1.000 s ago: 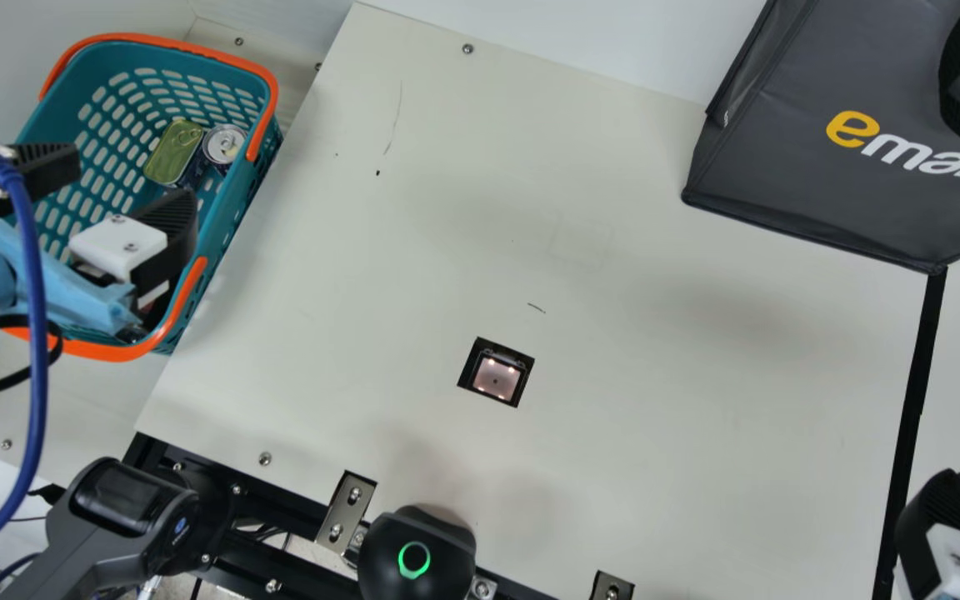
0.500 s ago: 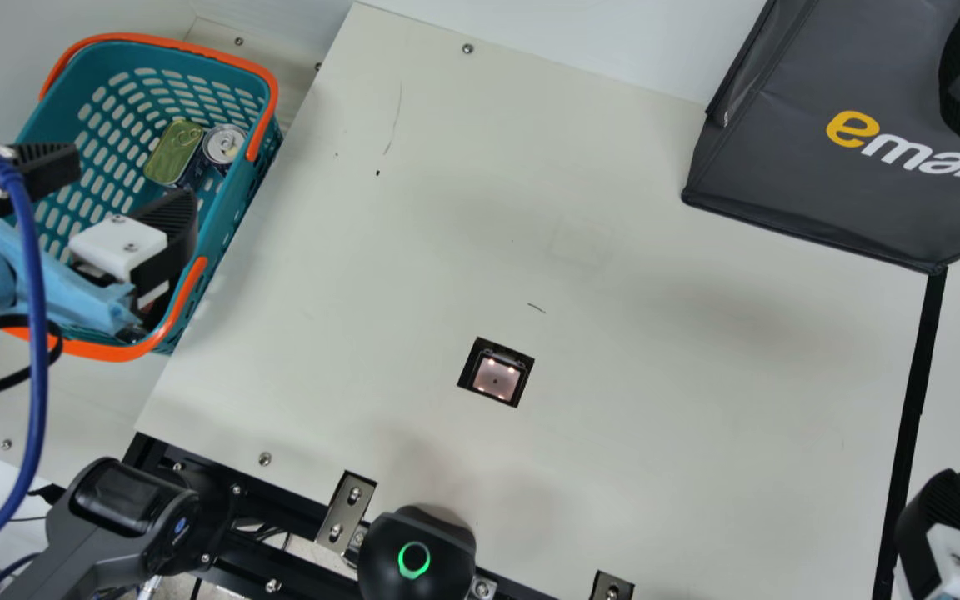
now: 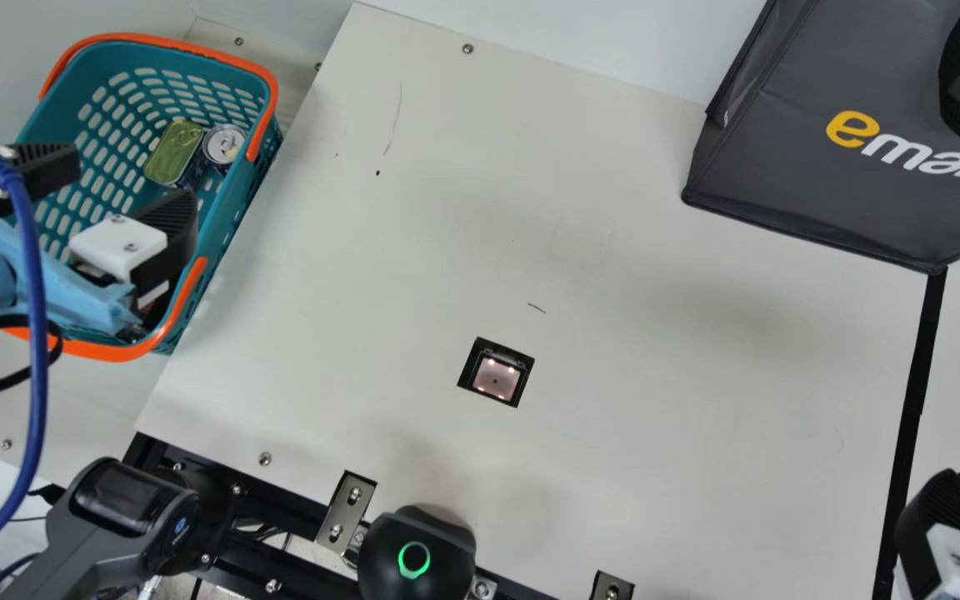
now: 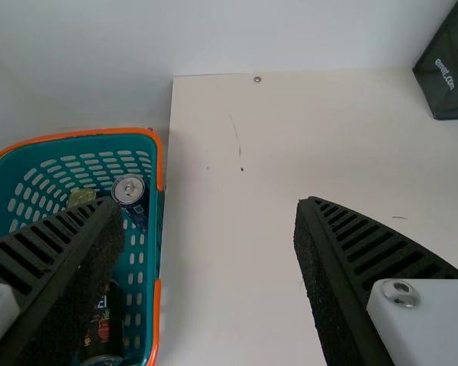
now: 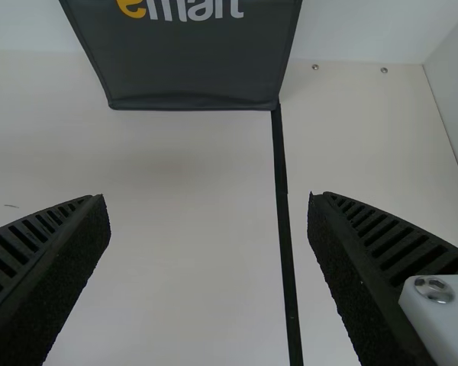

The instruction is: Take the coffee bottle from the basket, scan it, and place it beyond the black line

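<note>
My left gripper [image 3: 120, 198] is open above the teal basket [image 3: 234, 204] in the main view, nothing between its fingers. In the left wrist view, the left gripper [image 4: 206, 206] has a dark bottle [image 4: 104, 324] lying low in the basket, partly behind one finger; whether it holds coffee I cannot tell. The scanner window [image 3: 497, 377] is set into the table. At the main view's lower right is my right gripper [image 3: 942, 517], beside the black line [image 3: 913, 392]. The right wrist view shows the right gripper [image 5: 208, 206] open and empty, the line running between its fingers.
A flat green-topped tin [image 3: 174, 152] and a round can [image 3: 223, 144] stand in the basket's far part. A dark grey bag [image 3: 788, 167] is at the back right, its corner meeting the black line's end. A black device with a green ring [image 3: 416, 554] sits at the near edge.
</note>
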Robot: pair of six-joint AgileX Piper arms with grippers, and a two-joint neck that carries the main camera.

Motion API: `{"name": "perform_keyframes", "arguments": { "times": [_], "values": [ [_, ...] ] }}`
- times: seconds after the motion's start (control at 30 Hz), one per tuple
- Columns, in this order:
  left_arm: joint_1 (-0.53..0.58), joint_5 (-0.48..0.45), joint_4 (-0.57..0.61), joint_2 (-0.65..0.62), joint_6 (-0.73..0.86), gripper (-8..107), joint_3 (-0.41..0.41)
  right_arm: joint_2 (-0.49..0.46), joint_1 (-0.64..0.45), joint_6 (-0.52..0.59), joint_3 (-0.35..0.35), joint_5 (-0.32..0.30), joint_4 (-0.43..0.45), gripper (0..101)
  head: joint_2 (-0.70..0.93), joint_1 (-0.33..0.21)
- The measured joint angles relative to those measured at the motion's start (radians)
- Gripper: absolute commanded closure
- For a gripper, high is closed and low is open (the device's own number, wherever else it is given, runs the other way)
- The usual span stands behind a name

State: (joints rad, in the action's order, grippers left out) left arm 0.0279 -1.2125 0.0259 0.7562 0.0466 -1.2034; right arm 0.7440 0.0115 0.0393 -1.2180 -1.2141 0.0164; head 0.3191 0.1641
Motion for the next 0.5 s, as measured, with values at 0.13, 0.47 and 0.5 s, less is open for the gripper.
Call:
{"name": "perform_keyframes", "arguments": {
  "times": [0.13,0.47,0.5],
  "values": [
    [0.001,0.014,-0.007,0.015,-0.014,9,-0.006,0.000,0.000,0.000,0.000,0.000,0.000,11,0.000,0.000],
    [-0.009,0.060,-0.070,0.102,-0.123,9,-0.047,0.000,0.000,0.000,0.000,0.000,0.000,11,0.000,0.000],
    [-0.014,0.063,-0.079,0.111,-0.138,9,-0.051,0.000,0.000,0.000,0.000,0.000,0.000,11,0.000,0.000]
  ]
}}
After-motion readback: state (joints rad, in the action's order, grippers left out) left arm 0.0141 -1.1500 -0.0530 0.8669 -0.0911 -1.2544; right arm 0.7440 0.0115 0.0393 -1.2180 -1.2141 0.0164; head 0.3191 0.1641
